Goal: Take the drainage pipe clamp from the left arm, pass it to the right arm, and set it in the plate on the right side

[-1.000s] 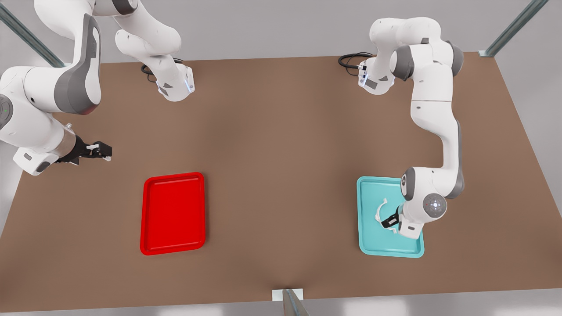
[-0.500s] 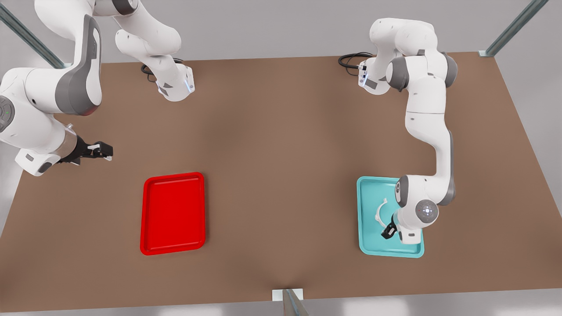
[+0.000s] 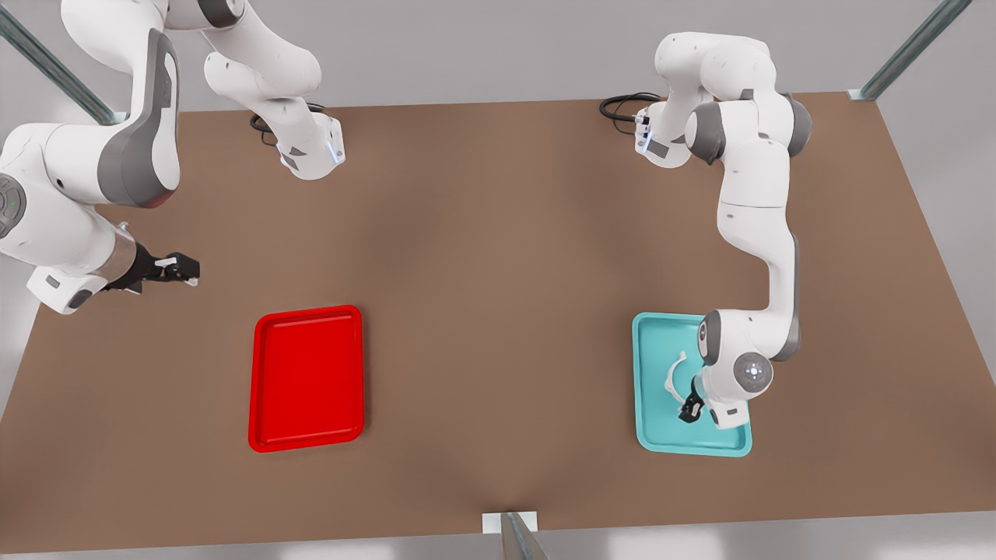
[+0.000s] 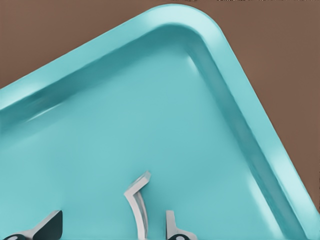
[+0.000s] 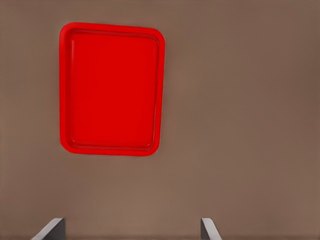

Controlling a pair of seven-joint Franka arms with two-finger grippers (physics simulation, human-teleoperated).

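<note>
The brown worktop [image 3: 498, 257] carries two trays well apart: the red plate [image 3: 307, 378] toward the front view's left and a teal tray [image 3: 657, 432] toward its right. My right arm [image 3: 85, 187] waits over the worktop's left edge in that view, its gripper [image 3: 187, 269] hanging off to one side of the red plate; in the right wrist view the plate [image 5: 111, 89] lies ahead of me and my jaws stand apart with nothing between them.

My left arm [image 3: 759, 233] reaches down into the teal tray, and my left gripper [image 3: 688, 411] sits low over the tray floor. The left wrist view puts the small white pipe clamp [image 4: 139, 197] on the teal floor [image 4: 125, 115], between my two fingertips [image 4: 172, 227], which stand open on either side of it and do not look to be pressing it. In the front view the clamp [image 3: 675, 373] curves away from the gripper across the tray.

So I judge this to be the first step, the pick-up, with the grasp not yet made. The next move calls for closing squarely on that thin arc without nudging it flat aside, then lifting toward the middle for the hand-over.
</note>
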